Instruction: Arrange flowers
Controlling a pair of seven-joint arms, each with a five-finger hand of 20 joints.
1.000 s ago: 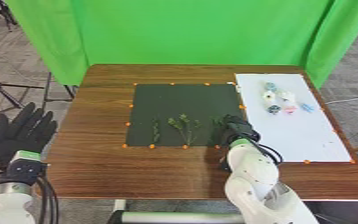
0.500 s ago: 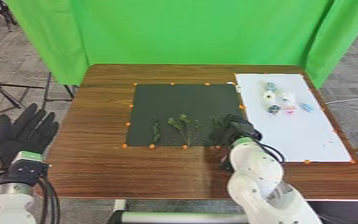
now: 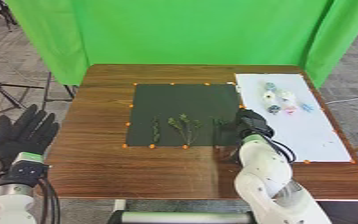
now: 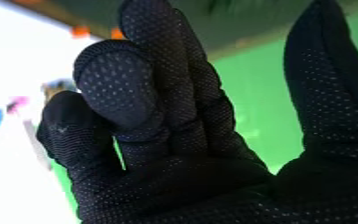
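The sprigs are lying on the dark mat (image 3: 171, 97): a slim, leafy sprig (image 3: 155, 131), a branching bunch (image 3: 184, 127) fanning out on thin stems beside it, and a narrow sprig (image 3: 218, 129) near the right robot hand (image 3: 253, 121). The flowers are resting together on the smooth white sheet (image 3: 309, 142), small and rounded, with a dark blue flower (image 3: 274, 108), a pink flower (image 3: 289, 109) and a pale blue flower (image 3: 307, 107) sitting close to some white ones. With the greens laid out and the flowers waiting apart, the arranging is probably passing from stems to blooms. The right robot hand is hovering around the border of mat and sheet, holding nothing; its fingers are partly curled, with the thumb well apart, and its fabric glove is showing tiny pale dots. The next move is likely calling for a reach forward over the sheet, a gentle pinch on one bloom and a lift that is sparing its neighbours, since such light, crowded pieces could be snagging or rolling. The left robot hand (image 3: 20, 132) is waiting open and empty, fingers spread, beside the brown wood-grain worktop (image 3: 140, 175). Beyond, a green cloth (image 3: 193, 35) is hanging in soft folds.
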